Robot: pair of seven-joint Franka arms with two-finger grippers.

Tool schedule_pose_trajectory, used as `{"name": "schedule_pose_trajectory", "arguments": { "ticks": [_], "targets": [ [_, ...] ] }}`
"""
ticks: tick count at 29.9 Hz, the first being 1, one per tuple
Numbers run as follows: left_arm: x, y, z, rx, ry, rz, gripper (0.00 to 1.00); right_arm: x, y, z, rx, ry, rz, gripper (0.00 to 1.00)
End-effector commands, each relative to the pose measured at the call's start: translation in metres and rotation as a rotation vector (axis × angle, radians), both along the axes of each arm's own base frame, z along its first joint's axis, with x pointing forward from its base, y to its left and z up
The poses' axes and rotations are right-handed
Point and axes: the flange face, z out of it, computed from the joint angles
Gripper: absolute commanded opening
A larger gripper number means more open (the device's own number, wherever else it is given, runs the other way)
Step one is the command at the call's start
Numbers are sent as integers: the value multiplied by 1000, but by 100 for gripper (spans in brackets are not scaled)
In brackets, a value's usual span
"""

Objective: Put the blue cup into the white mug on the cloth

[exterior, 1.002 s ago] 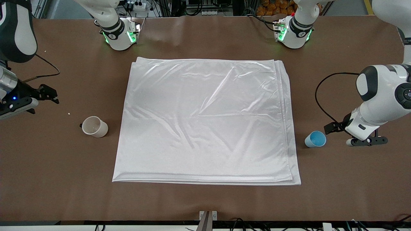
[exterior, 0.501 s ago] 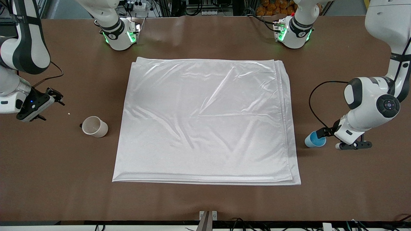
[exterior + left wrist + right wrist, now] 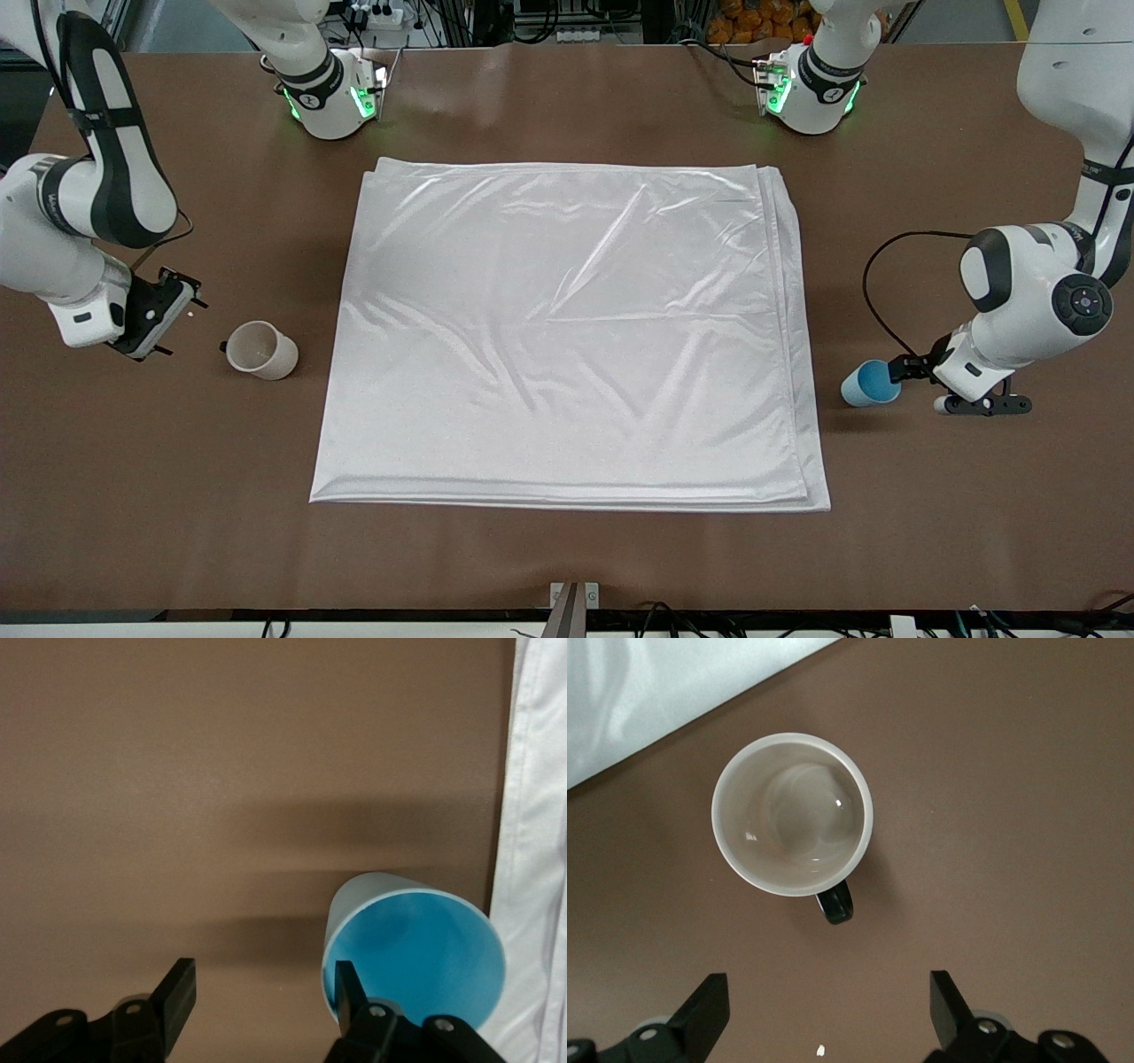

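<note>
Blue cup (image 3: pixel 869 384) upright on the bare counter (image 3: pixel 567 549), just off the cloth's (image 3: pixel 567 337) edge at the left arm's end; left end effector (image 3: pixel 905 370) closing, fingers straddling the cup's wall, one inside the rim, one outside.

Judgement: pinch the thin wall squarely and lift straight up, since a tapered, smooth, light cup may tip or slip if squeezed off-centre. In the left wrist view the cup (image 3: pixel 412 952) is glossy blue inside and pale grey outside, no handle, with the cloth's layered hem at about 3 o'clock of it. White mug (image 3: pixel 260 349) sits on bare counter at the right arm's end, not on the cloth: cream, round, pale inside, small dark handle (image 3: pixel 834 902). Right end effector (image 3: pixel 168 312) hangs spread wide over the counter beside the mug. Cloth is shiny, wrinkled, folded in layers.
</note>
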Motion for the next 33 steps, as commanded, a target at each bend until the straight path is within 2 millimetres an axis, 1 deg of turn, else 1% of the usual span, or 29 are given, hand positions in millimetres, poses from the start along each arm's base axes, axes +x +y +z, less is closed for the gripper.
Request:
{"name": "schedule_pose_trajectory", "arguments": {
  "ticks": [1, 2, 4, 8, 14, 19, 22, 24, 26, 31, 33],
  "targets": [
    [5, -7, 3, 4, -12, -2, 59, 4, 3, -16, -39, 13, 84, 100],
    [5, -8, 2, 3, -11, -3, 55, 4, 5, -20, -48, 18, 100, 100],
    [4, -10, -4, 0, -2, -6, 49, 6, 6, -21, -61, 8, 114, 100],
    [5, -17, -11, -3, 7, -16, 27, 7, 5, -34, -59, 10, 157, 100],
    [6, -23, -15, -6, 4, -23, 0, 9, 2, -53, -53, 4, 241, 100],
    [6, -23, -15, -2, 0, -28, 0, 9, 1, -66, -48, 1, 281, 100],
    [6, -25, -14, 3, 0, -37, 0, 9, -1, -68, -48, -2, 281, 100],
    [7, -34, -15, 3, 0, -51, 0, 9, -1, -71, -46, -1, 283, 100],
    [7, -35, -15, 3, 0, -53, 0, 9, 0, -72, -45, -2, 299, 100],
    [8, -36, -8, 4, -10, -60, 0, 8, 4, -78, -34, 5, 334, 100],
    [10, -34, -3, 5, -21, -67, 0, 6, 5, -84, -32, 6, 338, 100]
  ]
}}
